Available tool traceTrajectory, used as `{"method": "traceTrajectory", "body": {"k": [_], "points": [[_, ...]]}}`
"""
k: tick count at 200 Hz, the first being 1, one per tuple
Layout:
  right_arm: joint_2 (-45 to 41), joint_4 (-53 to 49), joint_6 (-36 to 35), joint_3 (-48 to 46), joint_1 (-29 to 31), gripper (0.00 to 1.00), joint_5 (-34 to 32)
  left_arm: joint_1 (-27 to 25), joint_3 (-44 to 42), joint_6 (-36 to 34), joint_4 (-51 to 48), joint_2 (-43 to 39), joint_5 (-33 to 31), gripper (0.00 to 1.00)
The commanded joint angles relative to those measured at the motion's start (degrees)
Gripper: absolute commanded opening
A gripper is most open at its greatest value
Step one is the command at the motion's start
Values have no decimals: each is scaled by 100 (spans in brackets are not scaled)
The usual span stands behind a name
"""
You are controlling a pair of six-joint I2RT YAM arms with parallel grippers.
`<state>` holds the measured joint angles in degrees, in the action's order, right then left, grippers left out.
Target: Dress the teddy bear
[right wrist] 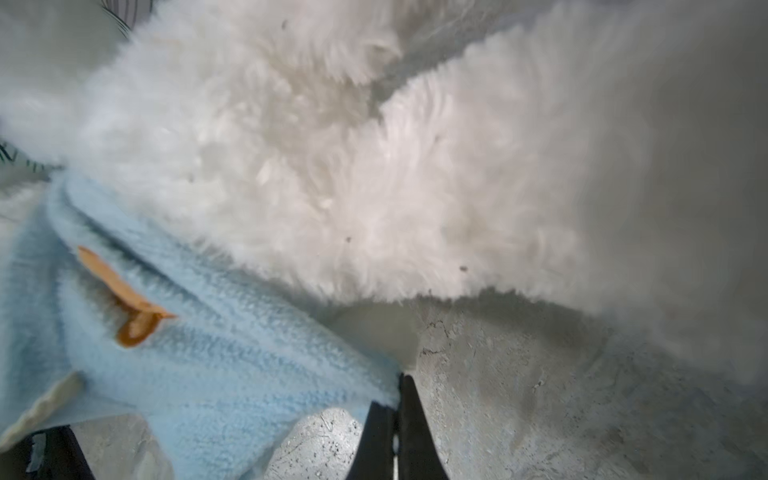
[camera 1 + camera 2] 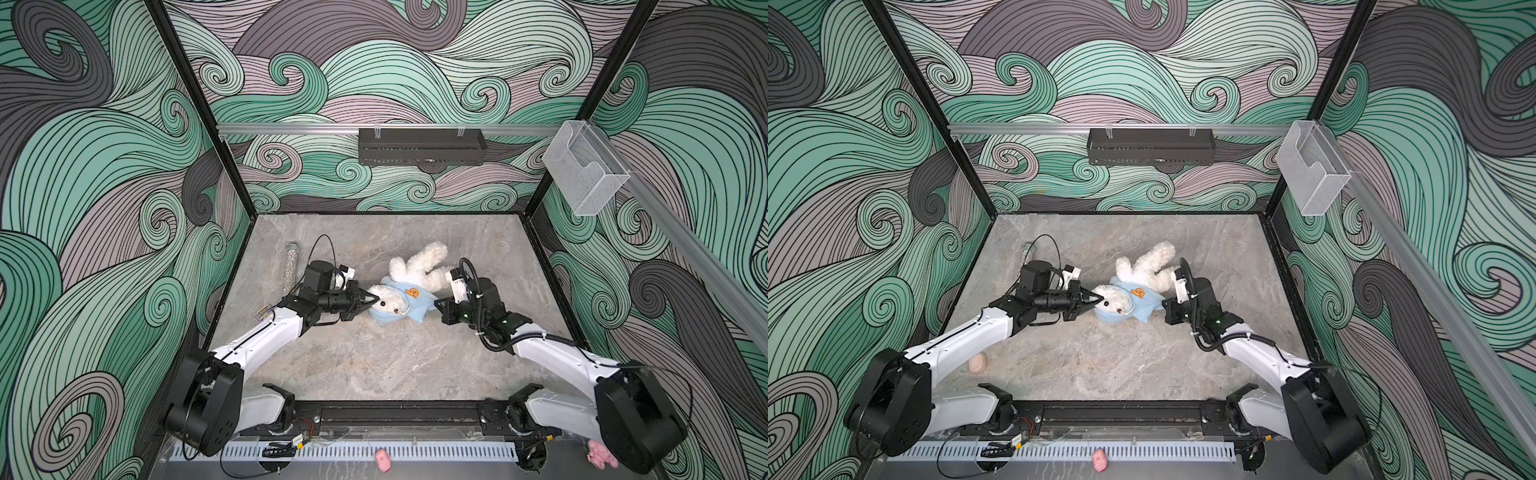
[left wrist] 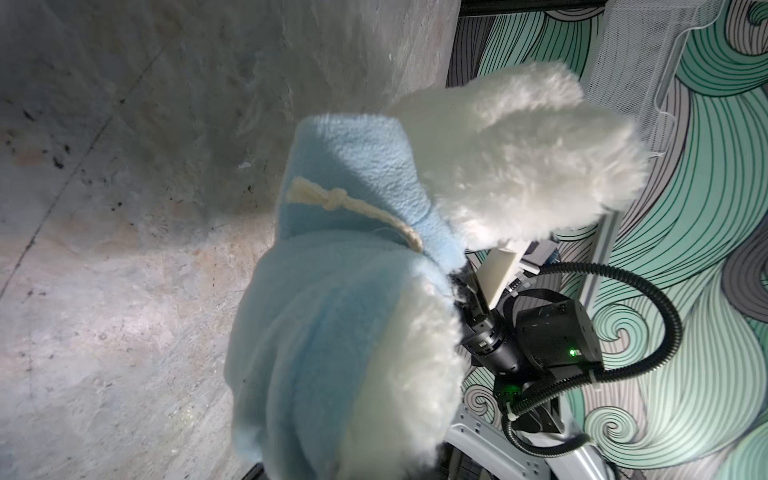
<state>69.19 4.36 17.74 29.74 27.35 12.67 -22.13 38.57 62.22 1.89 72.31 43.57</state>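
Right wrist view: your right fingers (image 1: 415,424) pinch the light blue hoodie (image 1: 216,365) by its hem; the teddy bear (image 2: 419,266) lies between them and your closed left fingers (image 2: 368,298) at its hooded head.

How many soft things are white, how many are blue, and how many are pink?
White: 1, fluffy white teddy bear
Blue: 1, light blue fleece hoodie
Pink: 2, small pink plush toys
Total: 4
One peach lump, kind unclear, is left out.
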Motion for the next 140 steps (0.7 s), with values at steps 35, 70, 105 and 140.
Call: {"method": "traceTrajectory", "body": {"k": [35,70,105,140], "points": [[-368,-1551,-321,586,-66,34,-615,-379,500,-1772,-714,590,-558,0],[-861,-387,-178,259,176,48,144,-538,625,-2645,-930,1235,-680,0],[252,448,246,297,420,41,-174,-561,773,-2926,-705,1617,-994,8],[1265,1113,544,155,509,33,-287,-556,773,-2812,-616,1692,-921,27]]}}
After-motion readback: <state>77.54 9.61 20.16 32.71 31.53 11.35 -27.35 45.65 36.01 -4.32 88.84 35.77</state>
